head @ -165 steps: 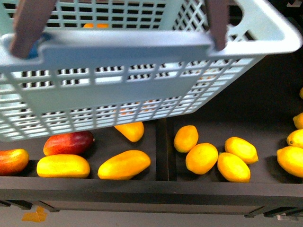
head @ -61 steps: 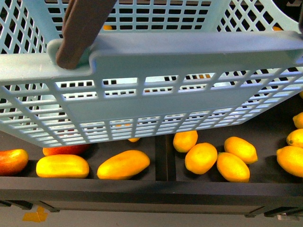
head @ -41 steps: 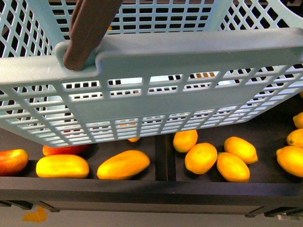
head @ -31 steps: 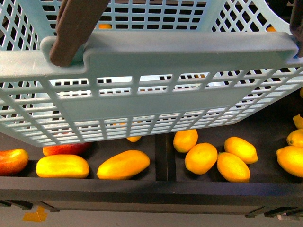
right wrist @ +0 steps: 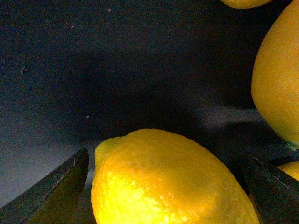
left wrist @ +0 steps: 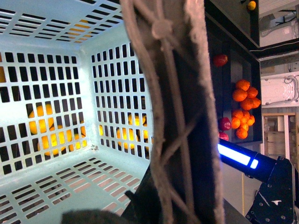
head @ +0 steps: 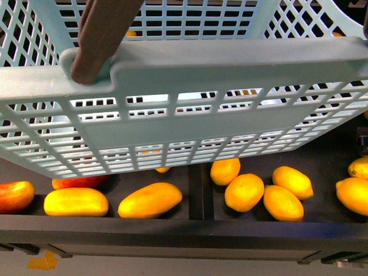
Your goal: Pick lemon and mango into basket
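The turquoise basket (head: 190,109) hangs tilted over the fruit bins and fills the upper front view. My left gripper (left wrist: 159,205) is shut on the basket's brown handle (left wrist: 173,116), with the empty slotted inside (left wrist: 51,172) beside it. In the right wrist view a lemon (right wrist: 154,168) lies between the fingers (right wrist: 51,191) of my open right gripper (right wrist: 163,200), which is apart from it on both sides. In the front view that gripper (head: 363,141) is a dark shape at the far right edge. A red mango (head: 80,181) peeks out from under the basket, and another (head: 14,195) lies at the left edge.
Two all-yellow mangoes (head: 75,202) (head: 149,199) lie in the left bin. Several lemons (head: 244,192) fill the right bin, split off by a black divider (head: 196,190). A second lemon (right wrist: 278,79) lies close beside my right gripper. Tangerines (left wrist: 243,93) and apples (left wrist: 220,59) sit further off.
The basket has dropped lower and swayed slightly sideways. At the far right of the front view, my right gripper's dark shape now covers the lemon that showed there.
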Motion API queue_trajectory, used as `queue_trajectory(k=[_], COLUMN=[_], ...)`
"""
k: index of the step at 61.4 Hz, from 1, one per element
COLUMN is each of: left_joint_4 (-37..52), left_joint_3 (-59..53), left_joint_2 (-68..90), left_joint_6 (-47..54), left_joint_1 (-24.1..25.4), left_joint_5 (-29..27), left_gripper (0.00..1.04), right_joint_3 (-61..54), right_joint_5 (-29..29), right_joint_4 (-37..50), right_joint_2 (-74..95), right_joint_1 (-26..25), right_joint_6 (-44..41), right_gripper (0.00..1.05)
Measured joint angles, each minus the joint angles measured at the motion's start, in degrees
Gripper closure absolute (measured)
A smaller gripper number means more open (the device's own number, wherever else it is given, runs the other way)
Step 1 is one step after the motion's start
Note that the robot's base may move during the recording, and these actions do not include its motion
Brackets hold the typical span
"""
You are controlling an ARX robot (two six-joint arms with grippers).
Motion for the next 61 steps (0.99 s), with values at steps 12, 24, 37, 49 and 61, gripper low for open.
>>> queue_trajectory(k=[12, 24, 37, 49, 61], left_joint_4=[0.00, 0.00, 0.00, 0.00, 0.00], left_joint_3=[0.00, 0.00, 0.00, 0.00, 0.00], left_joint_2=[0.02, 0.02, 0.02, 0.00, 0.00], left_joint_6=[0.02, 0.00, 0.00, 0.00, 0.00], left_joint_1=[0.00, 0.00, 0.00, 0.00, 0.00], left_joint_5=[-0.07, -0.02, 0.00, -0.07, 0.11], left_gripper=[1.00, 1.00, 1.00, 1.00, 1.00], right_joint_3=[1.55, 1.73, -0.44, -8.24, -21.97], right_joint_5=[0.09, -0.13, -1.16, -6.05, -13.99], right_joint_4=[-0.22, -0.66, 0.94, 5.03, 10.36], right_joint_2=[1.16, 1.38, 0.57, -3.87, -18.23], right_joint_1=[0.15, 0.07, -0.44, -1.20, -2.29], right_joint_6=[1.27, 1.81, 2.84, 4.07, 4.81], right_gripper=[0.10, 0.32, 0.37, 0.38, 0.38])
